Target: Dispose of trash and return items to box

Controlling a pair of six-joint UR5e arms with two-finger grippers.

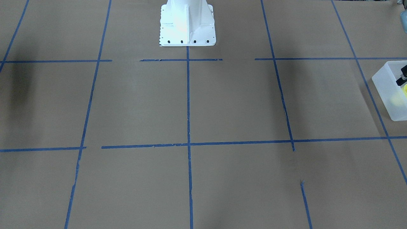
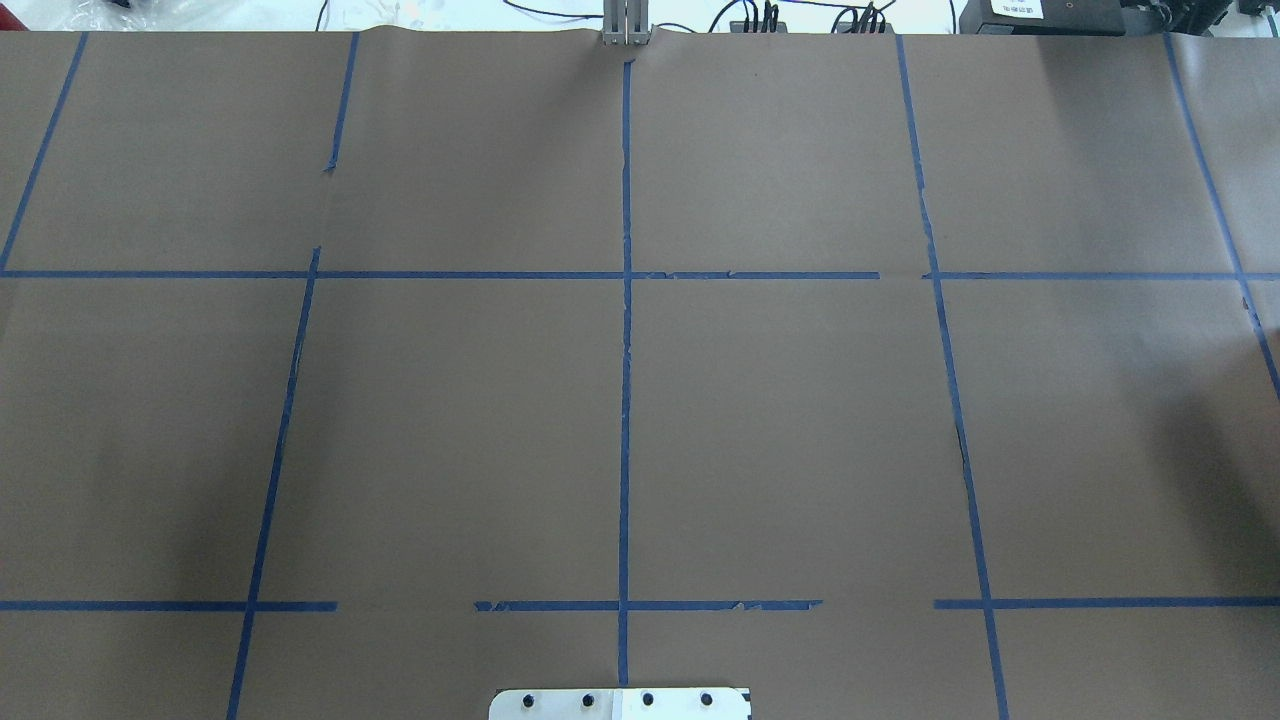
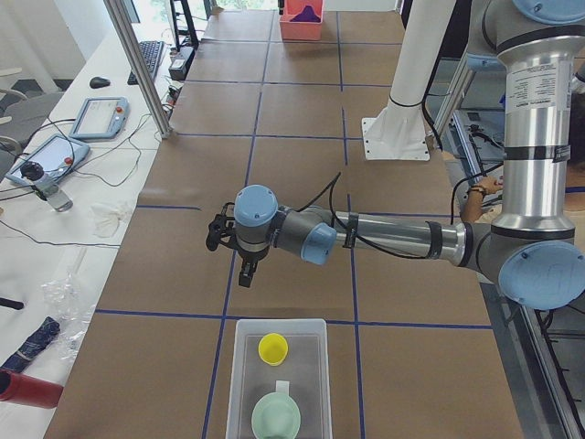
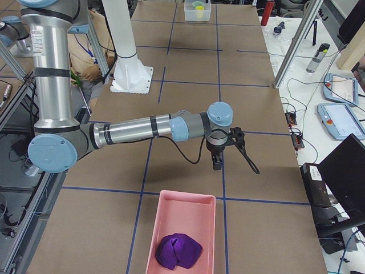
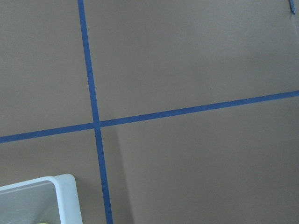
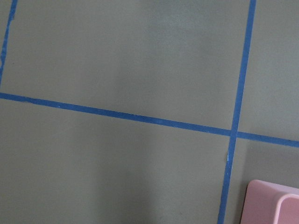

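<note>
The frosted white box stands at the near end of the table in the exterior left view. In it sit the yellow cup and the mint-green bowl. The box also shows in the front-facing view, far off in the exterior right view, and as a corner in the left wrist view. My left gripper hangs above the table just beyond the box, holding nothing I can see. My right gripper hangs above the table just beyond a pink bin. The left one is open; I cannot tell whether the right one is open or shut.
The pink bin at the table's other end holds a crumpled purple lump; its corner shows in the right wrist view. The white robot base stands at the table's back edge. Blue tape lines cross the brown paper.
</note>
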